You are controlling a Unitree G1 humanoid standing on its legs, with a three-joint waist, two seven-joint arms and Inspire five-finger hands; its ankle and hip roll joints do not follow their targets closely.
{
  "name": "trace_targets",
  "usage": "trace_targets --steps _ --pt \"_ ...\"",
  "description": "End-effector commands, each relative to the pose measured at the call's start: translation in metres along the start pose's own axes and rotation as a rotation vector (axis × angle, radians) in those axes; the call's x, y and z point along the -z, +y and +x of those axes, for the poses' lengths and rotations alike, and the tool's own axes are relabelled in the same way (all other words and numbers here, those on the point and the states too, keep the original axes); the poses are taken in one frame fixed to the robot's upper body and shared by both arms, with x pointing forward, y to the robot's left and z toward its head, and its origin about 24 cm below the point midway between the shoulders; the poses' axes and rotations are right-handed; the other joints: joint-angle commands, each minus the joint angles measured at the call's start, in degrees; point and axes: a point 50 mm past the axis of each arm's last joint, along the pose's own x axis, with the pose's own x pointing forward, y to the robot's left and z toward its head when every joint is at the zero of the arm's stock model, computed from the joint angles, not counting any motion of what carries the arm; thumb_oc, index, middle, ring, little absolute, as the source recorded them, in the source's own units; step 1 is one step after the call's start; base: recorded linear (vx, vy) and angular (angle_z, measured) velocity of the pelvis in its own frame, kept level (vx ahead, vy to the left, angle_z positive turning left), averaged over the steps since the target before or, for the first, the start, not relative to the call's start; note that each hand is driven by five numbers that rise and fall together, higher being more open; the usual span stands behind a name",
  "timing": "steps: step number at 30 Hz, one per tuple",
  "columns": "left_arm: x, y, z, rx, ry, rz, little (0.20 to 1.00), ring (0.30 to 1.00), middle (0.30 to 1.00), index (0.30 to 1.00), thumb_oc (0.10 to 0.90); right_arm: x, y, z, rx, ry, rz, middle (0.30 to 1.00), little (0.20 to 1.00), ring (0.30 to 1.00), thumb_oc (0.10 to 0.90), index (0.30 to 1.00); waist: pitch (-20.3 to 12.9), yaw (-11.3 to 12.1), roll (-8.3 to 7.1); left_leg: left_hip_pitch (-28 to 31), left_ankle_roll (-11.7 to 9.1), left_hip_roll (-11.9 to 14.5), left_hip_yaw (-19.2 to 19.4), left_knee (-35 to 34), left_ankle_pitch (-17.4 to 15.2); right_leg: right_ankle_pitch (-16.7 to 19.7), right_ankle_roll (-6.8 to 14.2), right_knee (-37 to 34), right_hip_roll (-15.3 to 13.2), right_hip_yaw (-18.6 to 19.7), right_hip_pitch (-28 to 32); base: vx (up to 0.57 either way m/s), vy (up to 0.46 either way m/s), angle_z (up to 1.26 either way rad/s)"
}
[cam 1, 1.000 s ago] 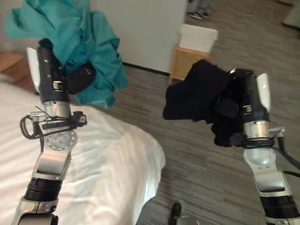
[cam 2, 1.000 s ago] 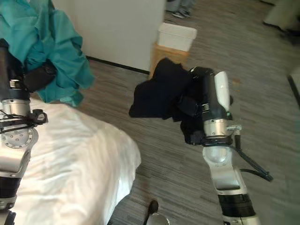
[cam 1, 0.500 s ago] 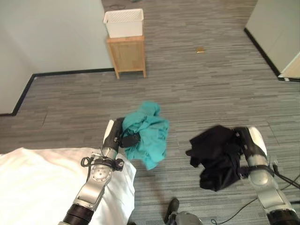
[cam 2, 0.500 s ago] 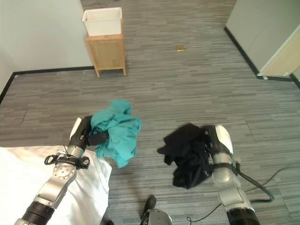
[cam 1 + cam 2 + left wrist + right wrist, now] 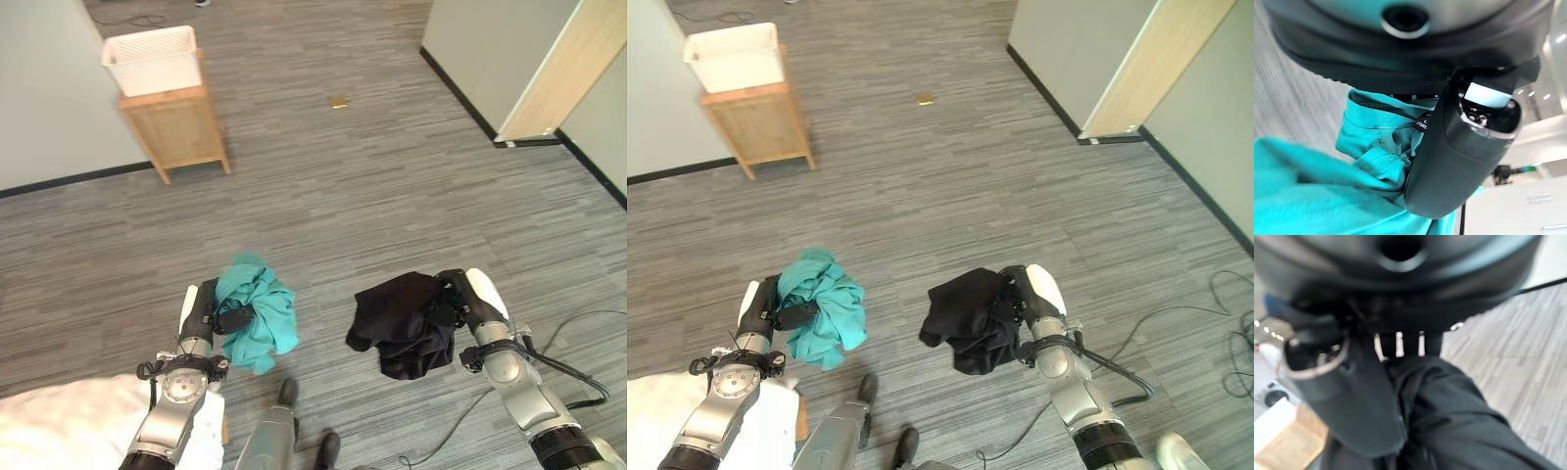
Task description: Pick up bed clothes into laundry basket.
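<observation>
Grey plank floor, both hands loaded, basket well off: carry step.

Going left to right: white laundry basket (image 5: 151,59) sits on a wooden stand (image 5: 176,129) by the wall, far up-left of you. Your left hand (image 5: 205,309) is clenched on the teal garment (image 5: 257,313), hanging just past the white bed corner (image 5: 59,428). Your right hand (image 5: 458,302) grasps the black garment (image 5: 402,321), clear of the floor. Next move, as judged: walk both loads toward the stand, raise each hand over the rim, then release. Left wrist view shows the thumb pressed into teal folds; right wrist view shows black cloth bunched at the palm, detail the eye views lack.
</observation>
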Motion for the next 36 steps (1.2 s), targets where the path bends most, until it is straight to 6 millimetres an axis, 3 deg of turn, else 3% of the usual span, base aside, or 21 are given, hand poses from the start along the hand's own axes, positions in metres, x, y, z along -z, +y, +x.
trace_targets --steps 1,3,5,6,7,9,10,13,15,16,18,19,21,22,24,26,28,29,31,33,36 --pt "-0.054 0.020 0.008 -0.085 -0.269 -0.004 0.300 0.300 0.300 0.300 0.400 -0.066 -0.052 0.023 0.185 -0.310 -0.049 0.300 0.300 0.300 0.400 0.300 -4.25 4.56 0.00 -2.37 0.46 2.04 9.35 -0.68 8.42 -7.56 11.65 -1.79 -8.12 2.92 10.69 0.69 0.306 -0.76" --pt "-0.044 0.034 0.005 -0.136 -0.227 0.060 0.300 0.300 0.300 0.300 0.400 -0.068 -0.039 0.020 0.147 -0.316 -0.032 0.300 0.300 0.300 0.400 0.300 -6.12 6.56 -2.56 -0.26 3.08 3.23 12.96 -0.99 10.26 -7.44 13.22 -1.79 -9.42 3.72 12.95 0.62 0.255 -0.70" --pt "-0.039 0.041 0.005 -0.164 -0.201 0.111 0.300 0.300 0.300 0.300 0.400 -0.065 -0.033 0.018 0.124 -0.300 -0.028 0.300 0.300 0.300 0.400 0.300 -6.84 6.88 -4.53 0.77 4.22 2.30 12.33 -1.13 10.92 -5.44 14.13 -1.79 -10.84 3.60 13.46 0.40 0.147 -0.54" --pt "-0.033 0.045 0.005 -0.177 -0.173 0.151 0.300 0.300 0.300 0.300 0.400 -0.061 -0.027 0.016 0.114 -0.287 -0.030 0.300 0.300 0.300 0.400 0.300 -7.14 7.30 -6.74 1.56 4.84 1.45 11.78 -1.26 10.86 -2.69 16.21 2.74 -12.36 2.94 12.59 0.55 0.192 -0.07" --pt "-0.026 0.054 0.005 -0.215 -0.137 0.201 0.300 0.300 0.300 0.300 0.400 -0.050 -0.020 0.011 0.103 -0.238 -0.027 0.300 0.300 0.300 0.400 0.300 -6.69 6.60 -9.15 4.75 6.16 -0.27 10.33 -0.46 9.04 6.73 21.22 13.10 -15.73 2.42 10.10 0.53 0.194 0.00" --pt "-0.027 0.054 0.005 -0.215 -0.138 0.202 0.300 0.300 0.300 0.300 0.400 -0.050 -0.020 0.011 0.103 -0.238 -0.027 0.300 0.300 0.300 0.400 0.300 -6.84 6.97 -9.03 4.65 6.17 0.09 10.56 -0.57 9.26 7.08 21.21 12.93 -15.54 2.82 9.84 0.49 0.159 -0.03" --pt "-0.024 0.069 0.004 -0.279 -0.117 0.252 0.300 0.300 0.300 0.300 0.400 -0.050 -0.025 0.009 0.144 -0.238 -0.007 0.300 0.300 0.300 0.400 0.300 -6.07 4.02 -7.08 12.30 7.48 1.59 5.43 -0.70 5.17 18.47 20.96 30.54 -16.19 4.12 1.52 0.63 0.179 0.24" --pt "-0.029 0.078 0.003 -0.318 -0.139 0.272 0.300 0.300 0.300 0.300 0.400 -0.053 -0.033 0.006 0.176 -0.259 0.008 0.300 0.300 0.300 0.400 0.300 -5.94 2.28 -5.44 16.11 7.41 3.37 1.73 -1.42 3.23 17.64 20.02 32.66 -17.58 0.89 -3.16 0.69 0.051 0.81" --pt "-0.038 0.082 0.004 -0.348 -0.177 0.278 0.300 0.300 0.300 0.300 0.400 -0.058 -0.040 0.003 0.205 -0.287 0.042 0.300 0.300 0.300 0.400 0.300 -5.60 0.31 -4.37 20.53 6.61 4.56 -1.56 -2.42 0.25 9.63 17.34 28.46 -17.41 -3.77 -9.38 0.75 -0.067 0.79" --pt "-0.045 0.080 0.005 -0.357 -0.214 0.270 0.300 0.300 0.300 0.300 0.400 -0.061 -0.043 0.000 0.217 -0.310 0.058 0.300 0.300 0.300 0.400 0.300 -5.26 -2.40 -4.32 24.50 5.58 4.44 -5.68 -2.78 -2.35 4.79 15.58 17.52 -12.96 -3.91 -12.71 0.97 -0.119 1.71" --pt "-0.046 0.081 0.004 -0.368 -0.219 0.267 0.300 0.300 0.300 0.300 0.400 -0.059 -0.044 -0.001 0.221 -0.303 0.064 0.300 0.300 0.300 0.400 0.300 -5.23 -3.52 -4.59 26.41 4.99 4.12 -7.52 -2.86 -3.85 5.11 15.99 11.50 -11.34 -2.86 -13.26 0.71 -0.048 2.07" --pt "-0.048 0.080 0.005 -0.372 -0.235 0.251 0.300 0.300 0.300 0.300 0.400 -0.058 -0.046 -0.003 0.231 -0.301 0.072 0.300 0.300 0.300 0.400 0.300 -4.90 -5.74 -4.63 30.27 4.41 3.50 -12.43 -2.86 -6.42 8.29 16.54 4.38 -8.84 1.61 -18.44 0.65 0.014 1.88" --pt "-0.050 0.079 0.005 -0.374 -0.246 0.237 0.300 0.300 0.300 0.300 0.400 -0.060 -0.047 -0.003 0.233 -0.309 0.065 0.300 0.300 0.300 0.400 0.300 -4.95 -6.62 -3.88 31.62 4.24 4.10 -14.09 -2.86 -7.69 9.88 16.72 2.23 -8.29 1.88 -19.02 0.54 -0.016 1.72" --pt "-0.048 0.079 0.001 -0.364 -0.249 0.221 0.300 0.300 0.300 0.300 0.400 -0.061 -0.045 -0.003 0.222 -0.311 0.067 0.300 0.300 0.300 0.400 0.300 -5.14 -6.01 -4.96 32.98 4.17 3.21 -14.12 -2.64 -8.90 11.55 15.83 1.29 -10.27 0.45 -17.07 0.26 -0.042 1.45" --pt "-0.042 0.080 -0.004 -0.374 -0.237 0.179 0.300 0.300 0.300 0.300 0.400 -0.062 -0.041 -0.004 0.209 -0.314 0.064 0.300 0.300 0.300 0.400 0.300 -5.76 -5.64 -4.42 34.50 3.57 4.26 -14.01 -2.06 -10.25 10.97 15.42 1.40 -9.87 0.15 -15.45 0.36 -0.055 0.85" --pt "-0.040 0.081 -0.015 -0.384 -0.253 0.055 0.300 0.300 0.300 0.300 0.400 -0.057 -0.040 -0.005 0.208 -0.296 0.096 0.300 0.300 0.300 0.400 0.300 -3.46 -4.37 -3.96 27.37 0.43 1.93 -11.65 13.07 -6.89 10.86 13.92 0.97 -11.76 -1.52 -11.94 0.26 0.004 0.34" --pt "-0.039 0.081 -0.018 -0.388 -0.259 0.024 0.300 0.300 0.300 0.300 0.400 -0.055 -0.040 -0.006 0.210 -0.286 0.108 0.300 0.300 0.300 0.400 0.300 -2.93 -4.21 -4.48 23.25 0.44 1.75 -8.60 16.87 -7.61 9.98 13.74 0.14 -12.65 -2.02 -10.65 0.10 0.026 0.84" --pt "-0.044 0.083 -0.018 -0.393 -0.287 -0.038 0.300 0.300 0.300 0.300 0.400 -0.042 -0.045 -0.008 0.242 -0.240 0.120 0.300 0.300 0.300 0.400 0.300 -2.16 -3.10 -5.26 15.91 0.63 5.73 0.85 16.02 -8.98 8.21 14.29 -1.24 -14.97 -5.15 -7.58 0.12 0.052 1.09" --pt "-0.046 0.084 -0.018 -0.392 -0.292 -0.031 0.300 0.300 0.300 0.300 0.400 -0.030 -0.049 -0.012 0.271 -0.188 0.110 0.300 0.300 0.300 0.400 0.300 -2.78 -3.16 -4.16 13.91 -0.05 9.93 5.69 9.36 -4.53 6.79 15.12 -1.62 -15.53 -7.54 -5.63 0.14 0.093 1.28" --pt "-0.045 0.083 -0.019 -0.378 -0.294 0.002 0.300 0.300 0.300 0.300 0.400 -0.023 -0.052 -0.011 0.278 -0.165 0.107 0.300 0.300 0.300 0.400 0.300 -4.11 -3.71 -3.54 16.19 -0.32 11.37 7.81 4.08 -3.88 5.87 15.16 -1.11 -15.35 -9.03 -5.22 0.17 0.051 1.02" --pt "-0.047 0.085 -0.016 -0.408 -0.305 -0.041 0.300 0.300 0.300 0.300 0.400 -0.015 -0.053 -0.014 0.281 -0.121 0.080 0.300 0.300 0.300 0.400 0.300 -6.24 -5.46 -2.39 20.51 -1.11 9.63 6.39 -1.62 -2.06 5.43 15.07 1.15 -17.10 -10.54 -4.21 0.24 0.167 0.09"
